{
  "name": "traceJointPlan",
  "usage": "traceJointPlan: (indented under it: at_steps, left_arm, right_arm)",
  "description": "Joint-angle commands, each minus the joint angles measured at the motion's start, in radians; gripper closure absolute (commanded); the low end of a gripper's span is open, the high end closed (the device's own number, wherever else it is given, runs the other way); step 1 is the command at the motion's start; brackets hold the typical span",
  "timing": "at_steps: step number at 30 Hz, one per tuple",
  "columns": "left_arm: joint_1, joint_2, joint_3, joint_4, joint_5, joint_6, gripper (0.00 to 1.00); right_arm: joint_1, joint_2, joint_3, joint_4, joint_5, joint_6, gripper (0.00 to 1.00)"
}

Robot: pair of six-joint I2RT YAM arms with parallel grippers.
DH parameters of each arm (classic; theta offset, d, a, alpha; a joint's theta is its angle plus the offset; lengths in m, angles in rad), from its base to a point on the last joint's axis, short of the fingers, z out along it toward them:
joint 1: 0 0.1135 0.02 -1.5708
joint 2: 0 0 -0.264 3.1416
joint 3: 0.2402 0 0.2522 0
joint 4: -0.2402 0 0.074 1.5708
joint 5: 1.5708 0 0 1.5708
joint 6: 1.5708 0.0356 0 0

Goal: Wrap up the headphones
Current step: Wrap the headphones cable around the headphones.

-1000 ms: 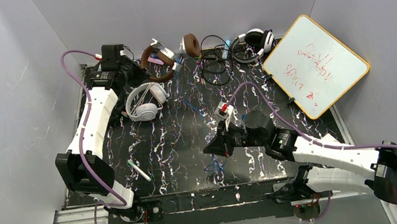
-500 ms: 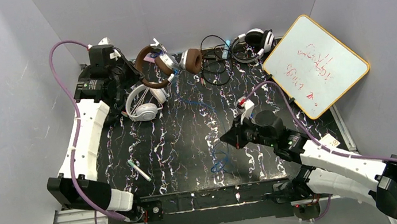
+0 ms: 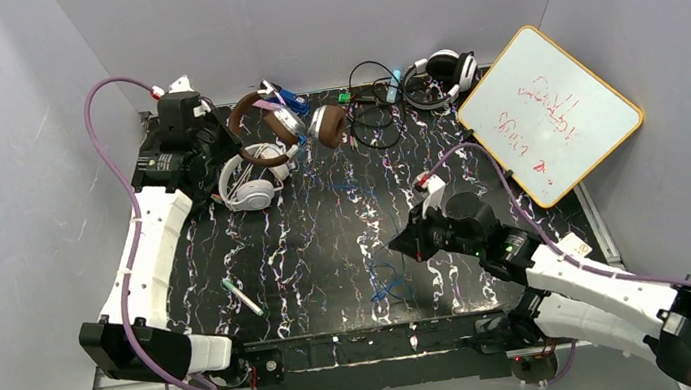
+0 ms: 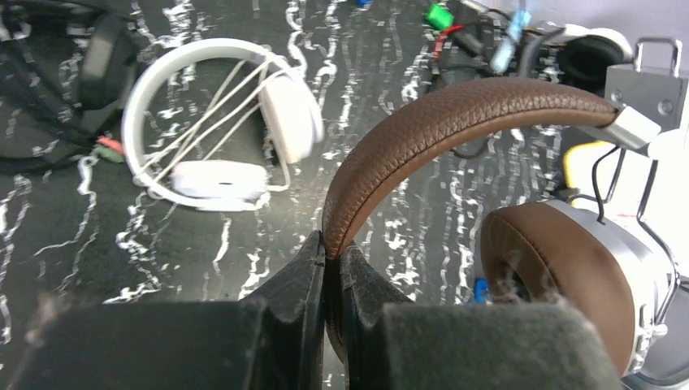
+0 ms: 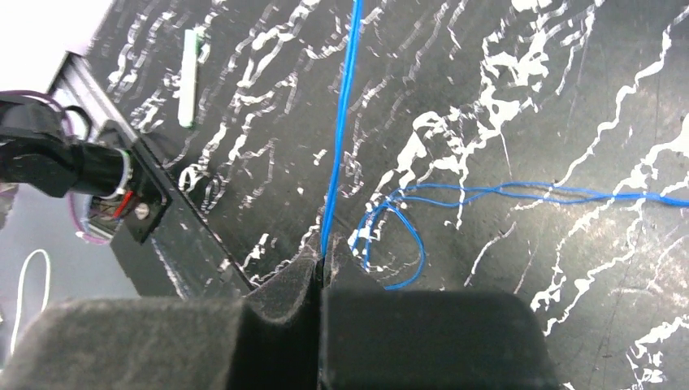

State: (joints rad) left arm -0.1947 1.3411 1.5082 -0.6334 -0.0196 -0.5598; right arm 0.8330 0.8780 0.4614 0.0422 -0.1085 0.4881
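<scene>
Though slim, arched grainy-leather brown headphones (image 4: 455,114)

Top camera: high at near edge, looking down over whole worktop (image 3: 328,248). Wrist cameras: close past own fingers (image 4: 296,280), onto worktop patches.

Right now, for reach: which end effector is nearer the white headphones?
Left. The left end effector, gripping brown headphones, is beside the white headphones; the right end effector, pinching a blue cord, is far off.
</scene>
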Motion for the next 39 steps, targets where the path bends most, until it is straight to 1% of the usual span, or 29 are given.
traceJointPlan:
  at_steps: [1, 4, 6, 8, 10, 12, 14, 16, 18, 22, 24, 26, 29, 33, 37, 39]
  left_arm:
    - [-0.029, -0.038, -0.076, 0.047, -0.217, 0.068, 1.0]
    - [-0.061, -0.01, -0.145, 0.08, -0.268, 0.139, 1.0]
    - [-0.087, 0.009, -0.174, 0.097, -0.284, 0.171, 1.0]
    - [-0.118, 0.018, -0.195, 0.107, -0.298, 0.2, 1.0]
    - [-0.14, 0.015, -0.212, 0.115, -0.317, 0.224, 1.0]
    - [-0.163, -0.001, -0.24, 0.127, -0.346, 0.251, 1.0]
    - [-0.183, -0.021, -0.275, 0.147, -0.392, 0.27, 1.0]
    - [-0.194, -0.044, -0.318, 0.166, -0.416, 0.287, 1.0]
    - [-0.197, -0.057, -0.344, 0.174, -0.432, 0.287, 1.0]
    - [-0.198, -0.072, -0.379, 0.184, -0.409, 0.292, 1.0]
    - [-0.199, -0.073, -0.386, 0.185, -0.401, 0.293, 1.0]
    - [-0.198, -0.074, -0.387, 0.188, -0.372, 0.293, 1.0]
    - [-0.198, -0.08, -0.386, 0.207, -0.283, 0.301, 1.0]
    - [-0.198, -0.097, -0.392, 0.226, -0.135, 0.36, 1.0]
    - [-0.199, -0.173, -0.441, 0.265, 0.015, 0.435, 1.0]
    - [-0.198, -0.231, -0.468, 0.286, 0.086, 0.455, 1.0]
  right_arm:
    - [-0.002, -0.096, 0.12, 0.028, -0.104, -0.049, 0.99]
    - [-0.003, -0.077, 0.285, -0.005, -0.253, -0.072, 0.99]
    - [-0.002, -0.043, 0.452, -0.091, -0.235, -0.103, 0.99]
    - [-0.002, -0.013, 0.586, -0.202, -0.077, -0.127, 0.99]
    - [-0.003, 0.008, 0.701, -0.311, 0.151, -0.158, 0.99]
    - [-0.003, 0.018, 0.781, -0.382, 0.352, -0.194, 0.99]
    - [-0.003, 0.011, 0.827, -0.415, 0.499, -0.218, 0.99]
    - [-0.004, -0.003, 0.845, -0.435, 0.617, -0.228, 0.99]
    - [-0.003, -0.016, 0.847, -0.455, 0.696, -0.232, 0.99]
    - [-0.004, -0.037, 0.848, -0.545, 0.923, -0.163, 0.99]
    - [-0.004, -0.067, 0.832, -0.55, 0.973, -0.162, 0.99]
    - [-0.004, -0.098, 0.808, -0.542, 0.986, -0.164, 0.99]
    - [-0.003, -0.108, 0.792, -0.566, 0.988, -0.17, 0.99]
    - [-0.003, -0.086, 0.797, -0.637, 1.091, -0.179, 0.99]
    - [-0.003, -0.102, 0.706, -0.541, 1.115, -0.272, 0.99]
    - [-0.003, -0.074, 0.67, -0.523, 1.051, -0.303, 0.99]
